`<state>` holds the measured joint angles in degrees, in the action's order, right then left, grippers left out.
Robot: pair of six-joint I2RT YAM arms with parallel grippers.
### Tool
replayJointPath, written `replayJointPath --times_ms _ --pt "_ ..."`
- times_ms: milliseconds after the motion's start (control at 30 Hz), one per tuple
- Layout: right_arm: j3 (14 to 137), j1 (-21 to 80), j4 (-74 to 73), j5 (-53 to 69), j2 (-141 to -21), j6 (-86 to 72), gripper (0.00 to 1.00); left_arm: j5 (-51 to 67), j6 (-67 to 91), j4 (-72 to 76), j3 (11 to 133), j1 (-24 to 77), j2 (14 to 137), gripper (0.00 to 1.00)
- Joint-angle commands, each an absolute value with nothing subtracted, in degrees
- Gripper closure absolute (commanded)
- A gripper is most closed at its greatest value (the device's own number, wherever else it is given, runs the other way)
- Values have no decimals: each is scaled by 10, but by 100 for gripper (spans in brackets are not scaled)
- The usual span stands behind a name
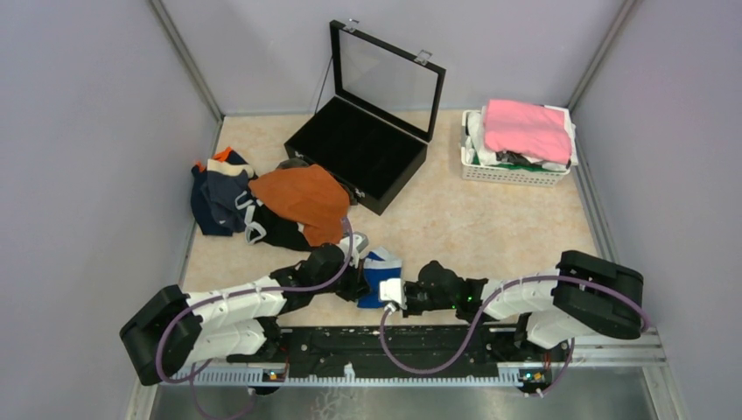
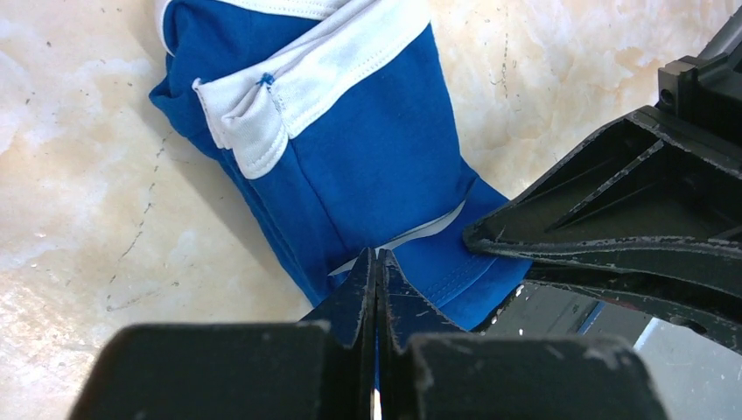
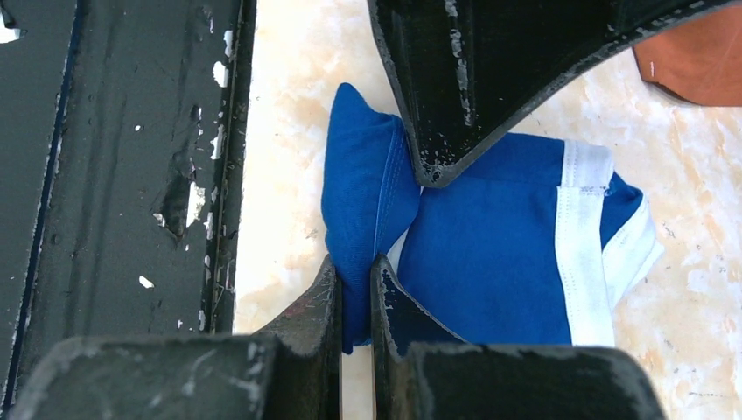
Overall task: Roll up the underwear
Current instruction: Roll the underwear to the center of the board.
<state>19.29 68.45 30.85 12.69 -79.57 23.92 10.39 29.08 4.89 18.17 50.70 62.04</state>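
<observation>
Top external view showed the folded blue briefs (image 1: 382,273) lying at lower centre of the frame on the marbled beige tabletop (image 1: 490,219), between the two arms and just above the black base rail (image 1: 394,343). Its soft knit was royal blue with smooth white stitched bands, folded into a flat, roughly rectangular packet. The left gripper (image 2: 377,262) had its flat, scuffed black fingers pressed together, the tips nipping a thin blue hem at the packet's lower edge. The right gripper (image 3: 354,267) stood nearly closed, pinching a puffy blue corner fold between its fingers, right beside the chipped, painted rail. The two claws were close together on the same end of the cloth. At left of centre in the overhead frame lay a loose, crumpled heap: a rust-orange pair (image 1: 302,197) draped over a black pair with white waistband (image 1: 262,229), and navy ones (image 1: 214,197) beside them. Above centre stood a black box with a hinged glass lid (image 1: 359,149), open; at upper right, a white lattice basket (image 1: 516,173) held a pink folded cloth (image 1: 525,127).
</observation>
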Motion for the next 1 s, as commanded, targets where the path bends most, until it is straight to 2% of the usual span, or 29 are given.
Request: replayJointPath --times_ms 0,533,800,967 --pt "210 666 306 158 -784 198 100 89 304 63 162 507 621 100" --pt "241 567 293 299 -810 32 100 85 313 60 165 507 633 100" --pt "307 521 189 367 -877 -33 100 71 315 56 173 507 636 100" --pt "320 503 169 361 -894 -54 100 54 318 44 179 507 627 100"
